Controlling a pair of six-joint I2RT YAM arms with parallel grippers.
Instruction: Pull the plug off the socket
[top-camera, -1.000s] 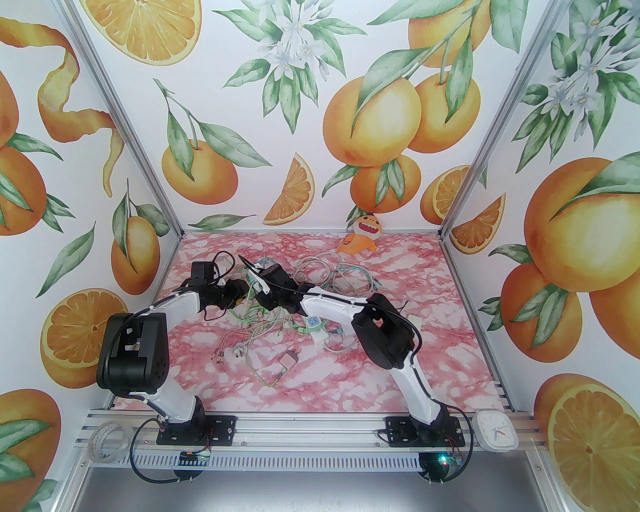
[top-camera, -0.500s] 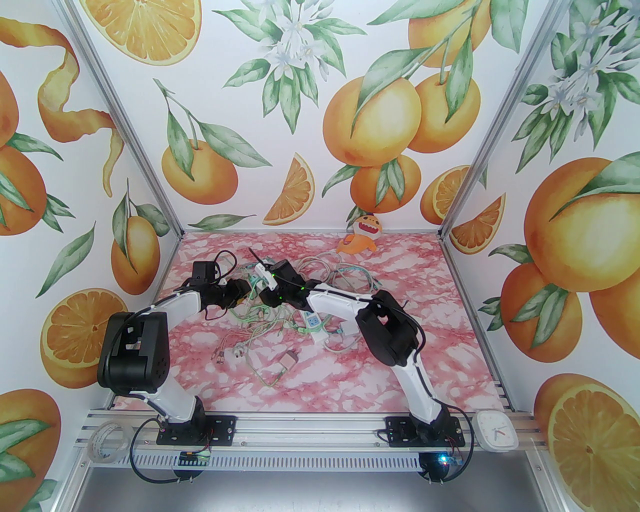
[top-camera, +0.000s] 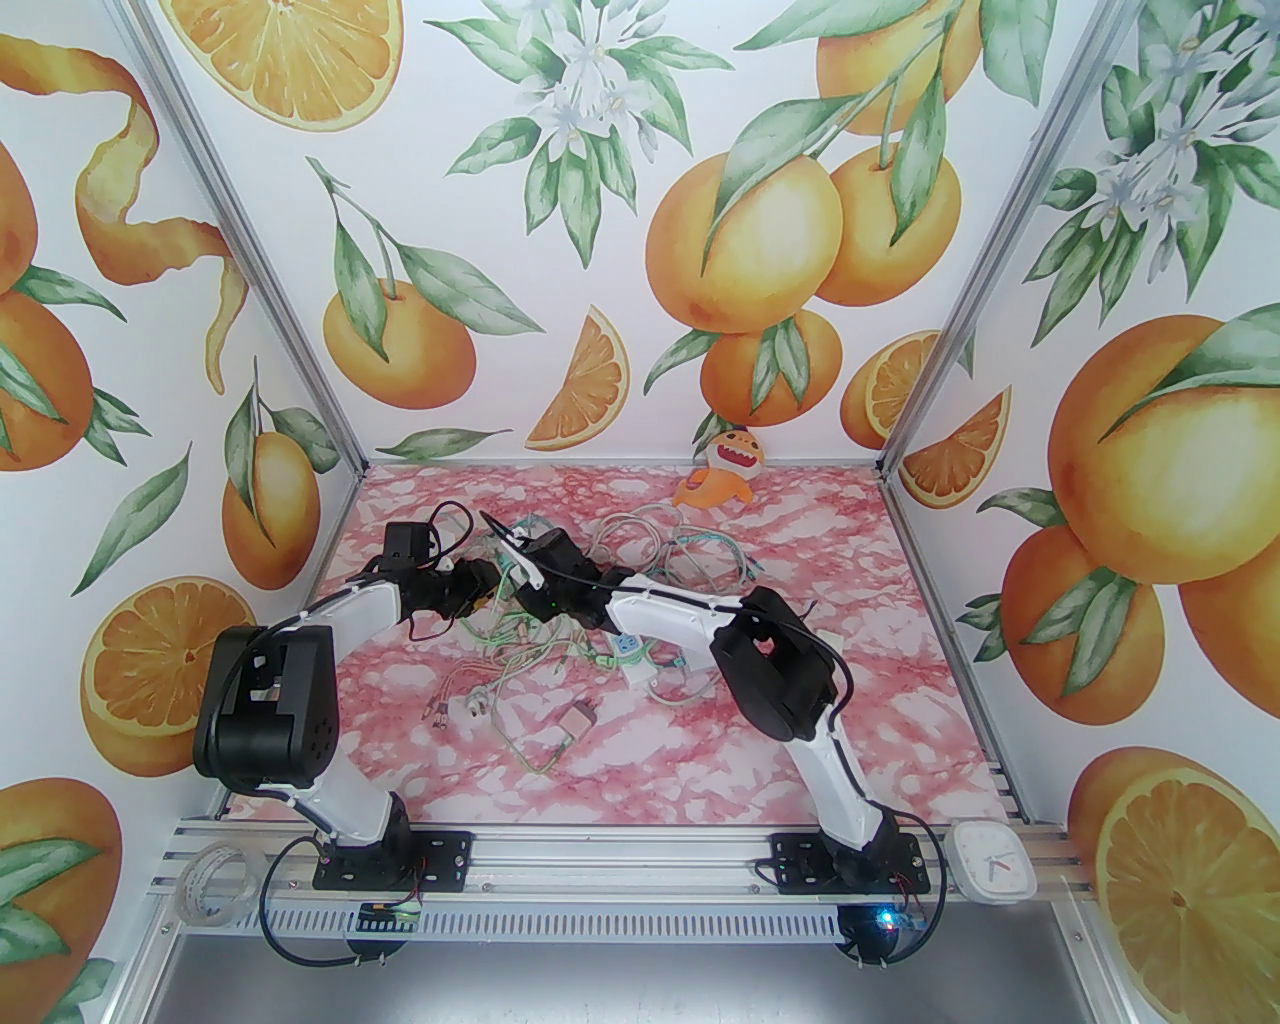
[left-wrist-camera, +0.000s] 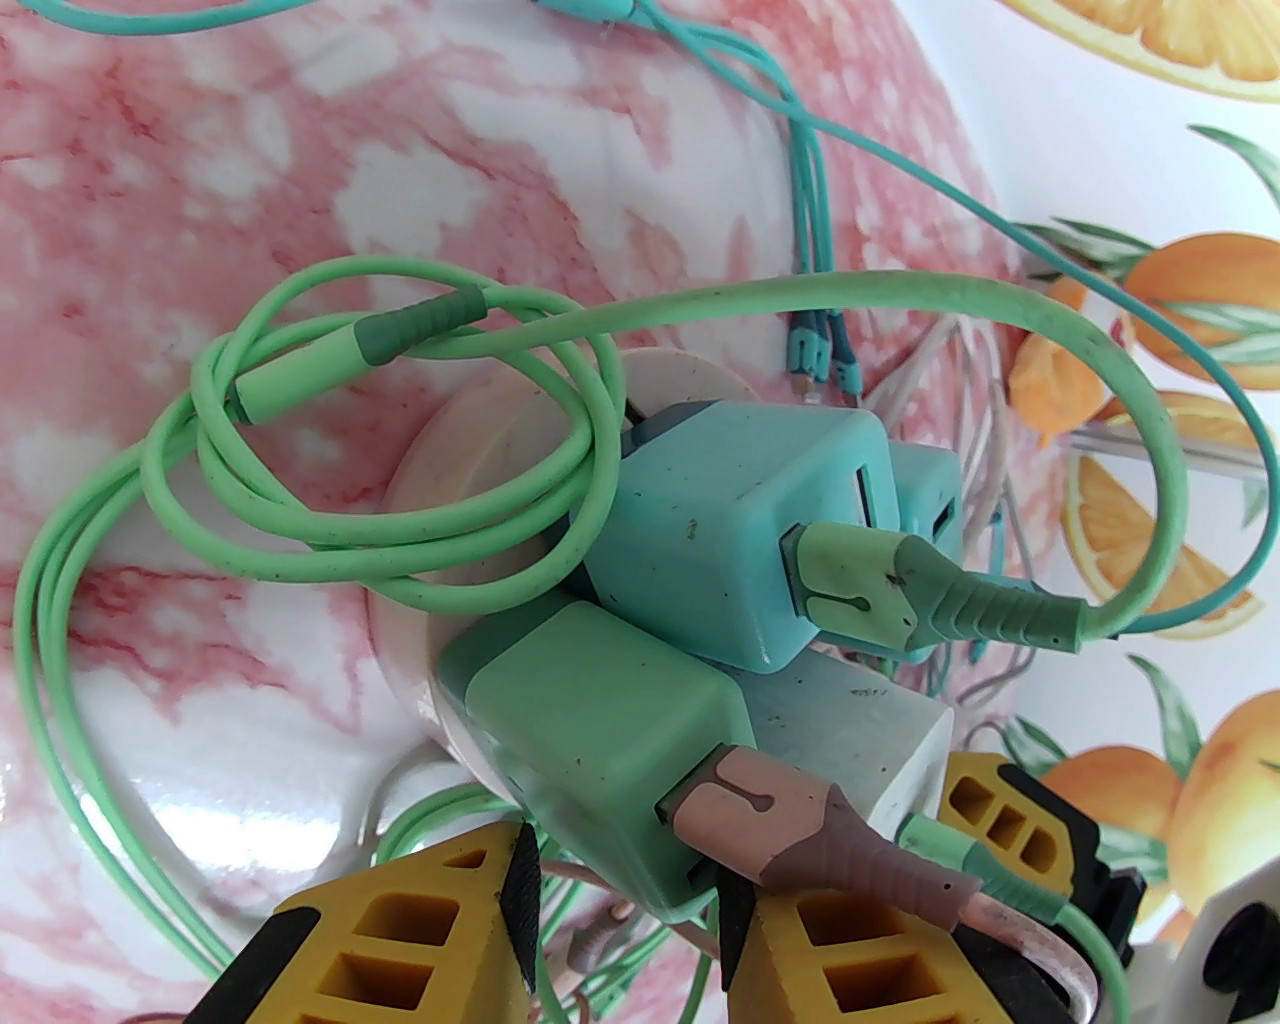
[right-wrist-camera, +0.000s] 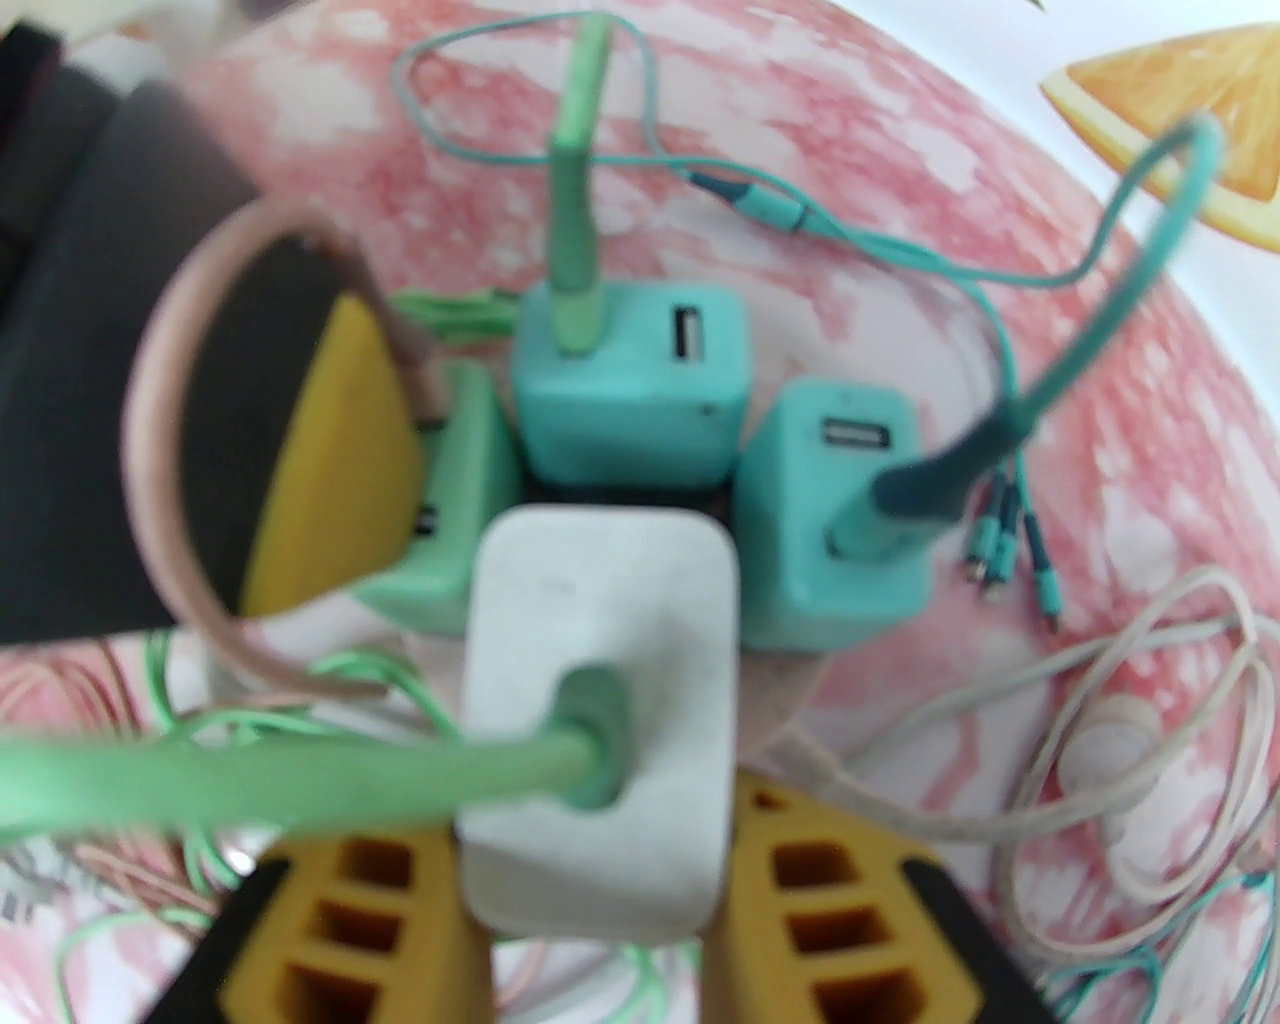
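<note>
Rocked up from the socket (left-wrist-camera: 460, 450), then back (loosening wiggle, probably). Still seated on socket: white plug (right-wrist-camera: 600, 650), clamped by right gripper (right-wrist-camera: 600, 865); green plug (left-wrist-camera: 600, 720), pinched by left gripper (left-wrist-camera: 625, 880).

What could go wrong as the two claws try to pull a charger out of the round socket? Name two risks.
1. Both grip chargers: the right claw the white charger, the left claw the green charger. Nothing seems to pin the round socket itself, so it may lift too.
2. The light green cable loops across the socket beside the teal charger and could snag.
</note>
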